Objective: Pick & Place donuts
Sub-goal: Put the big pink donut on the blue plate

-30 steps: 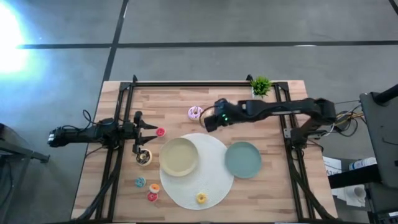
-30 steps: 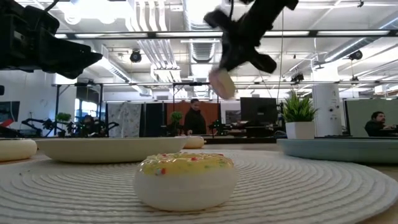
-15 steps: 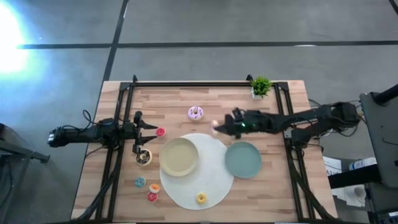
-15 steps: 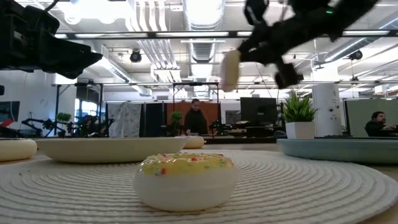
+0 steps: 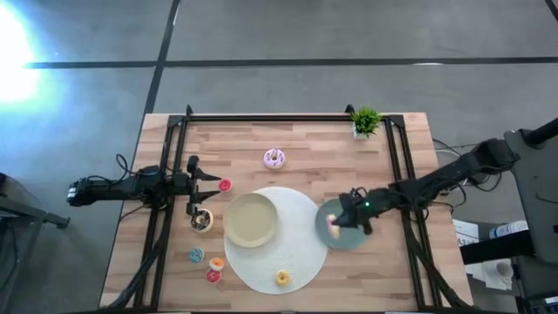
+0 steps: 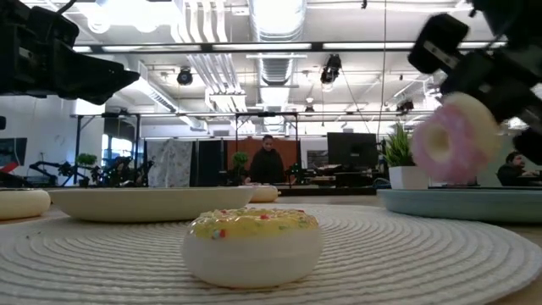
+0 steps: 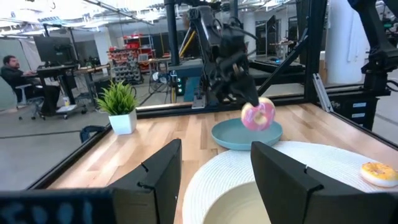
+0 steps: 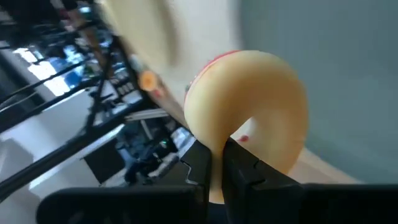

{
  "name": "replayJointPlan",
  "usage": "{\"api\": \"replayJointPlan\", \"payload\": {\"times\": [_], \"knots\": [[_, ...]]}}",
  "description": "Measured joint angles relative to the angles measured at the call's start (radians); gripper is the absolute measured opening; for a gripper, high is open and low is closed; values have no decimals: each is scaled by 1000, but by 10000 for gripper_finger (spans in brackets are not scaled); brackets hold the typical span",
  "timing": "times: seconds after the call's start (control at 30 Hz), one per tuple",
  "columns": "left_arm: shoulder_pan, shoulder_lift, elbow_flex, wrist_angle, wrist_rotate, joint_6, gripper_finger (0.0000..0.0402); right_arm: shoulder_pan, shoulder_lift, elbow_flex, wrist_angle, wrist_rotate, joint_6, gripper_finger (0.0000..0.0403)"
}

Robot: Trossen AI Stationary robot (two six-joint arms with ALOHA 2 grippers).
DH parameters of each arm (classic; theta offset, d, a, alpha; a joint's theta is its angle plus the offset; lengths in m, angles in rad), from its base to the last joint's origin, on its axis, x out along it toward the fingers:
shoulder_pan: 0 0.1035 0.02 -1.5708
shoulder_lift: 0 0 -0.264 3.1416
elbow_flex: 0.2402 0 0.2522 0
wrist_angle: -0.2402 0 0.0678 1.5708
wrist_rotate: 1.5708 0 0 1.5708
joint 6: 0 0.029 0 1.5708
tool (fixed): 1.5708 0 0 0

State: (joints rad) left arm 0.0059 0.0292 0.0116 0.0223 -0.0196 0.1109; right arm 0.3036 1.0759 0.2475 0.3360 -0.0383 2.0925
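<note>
The right gripper (image 5: 342, 224) pinches the glossy pink-iced ring donut (image 7: 257, 115) by its rim, holding it on edge just above the near-left part of the smooth round teal plate (image 5: 350, 234). By my reading the carry is nearly done and only the release is left for this one.

The shallow beige plate (image 5: 253, 219) on the big woven white round mat (image 5: 296, 262) looks empty, so most of the task seems to remain. A yellow sprinkled mini donut (image 6: 253, 244) sits on the mat's near edge, and a lilac-white donut (image 5: 275, 158) lies on the slatted wooden table (image 5: 314, 139). Red (image 5: 225, 185), chocolate brown (image 5: 202, 220), blue (image 5: 197, 255), orange (image 5: 216, 262) and another red (image 5: 213, 276) donut lie at the left.

The left gripper (image 5: 202, 192) waits there with fingers spread
</note>
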Motion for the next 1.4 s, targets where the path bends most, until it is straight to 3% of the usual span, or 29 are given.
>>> {"api": "replayJointPlan", "payload": {"times": [0.37,0.63,0.97,1.17,1.4], "knots": [[0,0,0,2,0,-19,168,26,65,-9,34,-63,32,15],[-1,5,0,24,0,-364,168,26,99,4,-47,-79,-44,15],[-1,6,0,28,0,-434,168,26,51,13,-141,-78,-56,33],[-1,6,0,29,0,-454,168,26,-19,78,-419,-76,-86,92],[-1,6,0,30,0,-455,168,26,-67,253,-986,-75,-176,139]]}}
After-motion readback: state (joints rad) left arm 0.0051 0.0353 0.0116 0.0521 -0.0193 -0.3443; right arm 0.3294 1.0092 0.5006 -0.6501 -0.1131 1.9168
